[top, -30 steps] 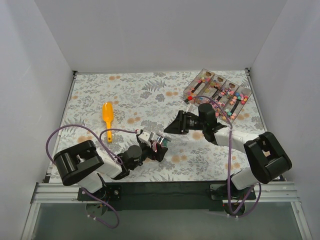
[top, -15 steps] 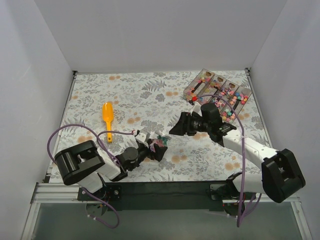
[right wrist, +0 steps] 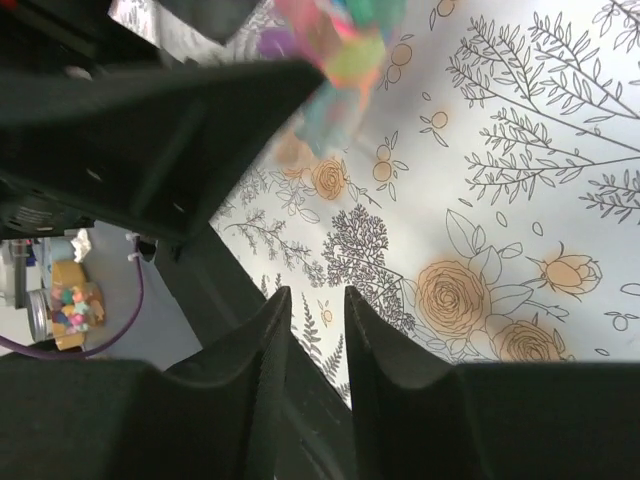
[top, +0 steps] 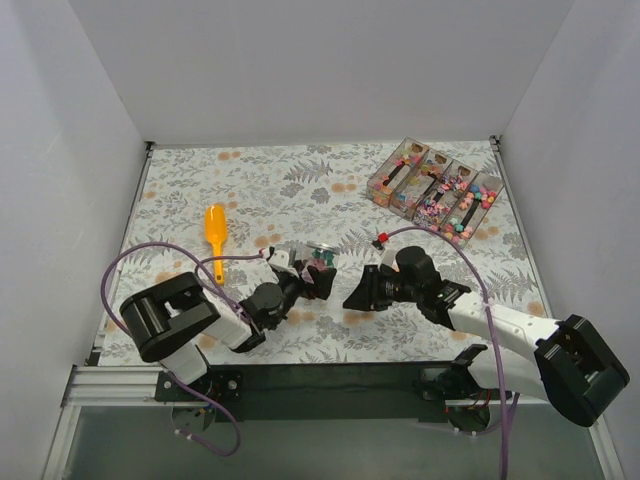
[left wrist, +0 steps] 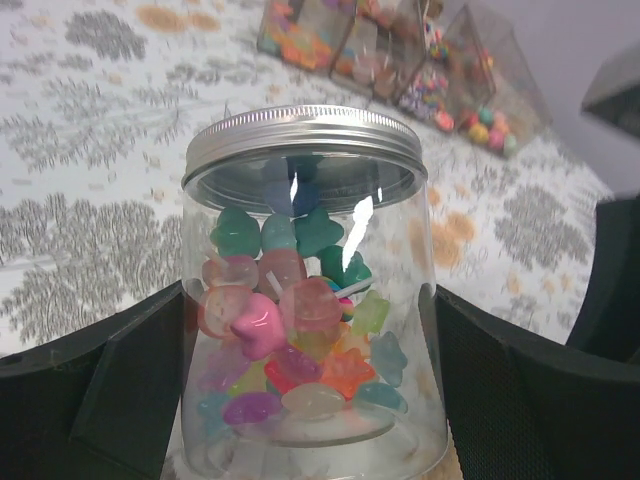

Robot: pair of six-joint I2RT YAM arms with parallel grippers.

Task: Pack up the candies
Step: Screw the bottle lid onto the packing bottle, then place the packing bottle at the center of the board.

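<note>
A clear jar with a silver screw lid holds mixed coloured candies. My left gripper is shut on the jar, with one black finger on each side of it. In the top view the jar is held tilted above the cloth left of centre. My right gripper hangs just right of the jar, its jaws almost together with nothing between them. The jar's candies show blurred at the top of the right wrist view.
A clear compartment box with loose candies stands at the back right, and shows in the left wrist view. An orange scoop lies on the flowered tablecloth at the left. White walls enclose three sides.
My right arm has swung from beside the compartment box toward the near edge, ending close to the jar. My left gripper has carried the jar a little farther from the near edge.
</note>
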